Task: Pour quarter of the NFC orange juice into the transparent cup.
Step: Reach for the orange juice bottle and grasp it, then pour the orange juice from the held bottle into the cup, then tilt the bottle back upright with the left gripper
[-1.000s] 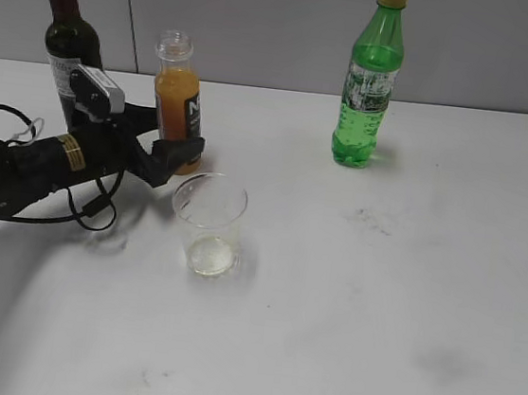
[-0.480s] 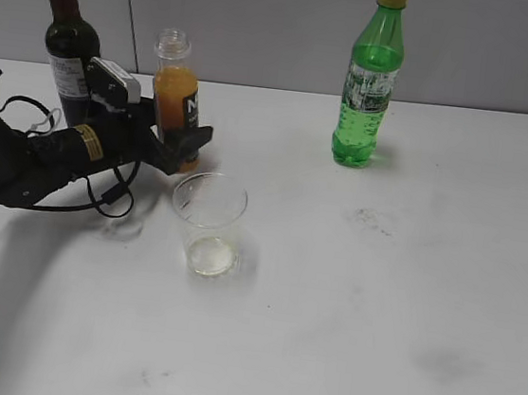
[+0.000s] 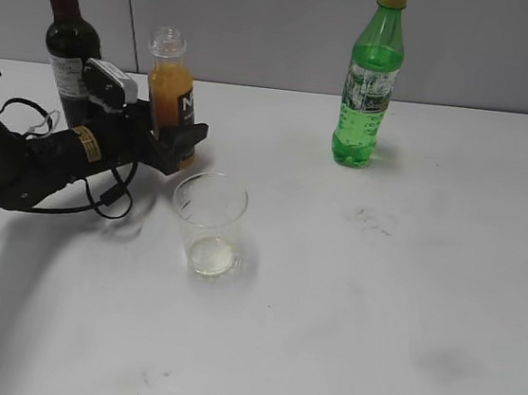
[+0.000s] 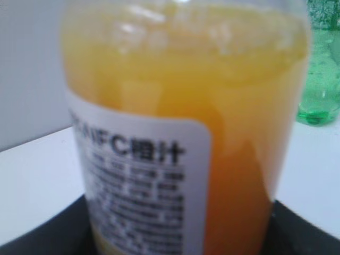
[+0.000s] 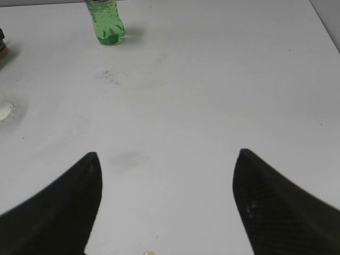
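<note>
The upright juice bottle (image 3: 174,92), pinched by the left gripper (image 3: 177,140) near the worktop's far-left corner, is held just behind the cup (image 3: 209,223), while the right gripper (image 5: 167,204) is spread.

Clear glossy plastic forms the NFC orange juice (image 3: 174,92) bottle, its label (image 4: 143,186) smooth paper or film. The transparent cup (image 3: 209,223) is thin, shiny plastic. The green bottle (image 3: 369,81) gleams; the bench (image 3: 408,271) is matt white, faintly smudged.

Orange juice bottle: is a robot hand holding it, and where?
Yes. The left gripper holds the orange juice bottle around its lower body. The right gripper is open, holding nothing.
</note>
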Robot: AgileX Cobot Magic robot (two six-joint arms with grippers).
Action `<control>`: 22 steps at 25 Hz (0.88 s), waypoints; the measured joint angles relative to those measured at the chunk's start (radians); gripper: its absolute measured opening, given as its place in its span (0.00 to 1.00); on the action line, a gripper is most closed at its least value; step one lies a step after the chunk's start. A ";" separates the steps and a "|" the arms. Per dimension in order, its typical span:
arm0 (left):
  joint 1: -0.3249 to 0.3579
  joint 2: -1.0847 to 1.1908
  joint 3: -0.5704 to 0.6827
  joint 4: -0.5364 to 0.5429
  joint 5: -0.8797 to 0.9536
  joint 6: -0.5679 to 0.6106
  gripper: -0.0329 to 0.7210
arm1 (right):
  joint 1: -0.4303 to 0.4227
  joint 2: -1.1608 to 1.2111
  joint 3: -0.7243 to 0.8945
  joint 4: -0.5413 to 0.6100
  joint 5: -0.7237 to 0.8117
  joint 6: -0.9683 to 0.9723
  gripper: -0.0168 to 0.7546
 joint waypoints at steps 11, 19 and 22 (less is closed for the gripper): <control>0.040 -0.155 0.284 -0.009 -0.055 0.112 0.66 | 0.000 0.000 0.000 0.000 0.000 0.000 0.79; 0.040 -0.405 0.475 -0.070 0.037 0.250 0.66 | 0.000 0.000 0.000 0.000 0.000 0.000 0.79; 0.040 -0.473 0.489 -0.074 0.147 0.290 0.66 | 0.000 0.000 0.000 0.000 0.000 0.000 0.79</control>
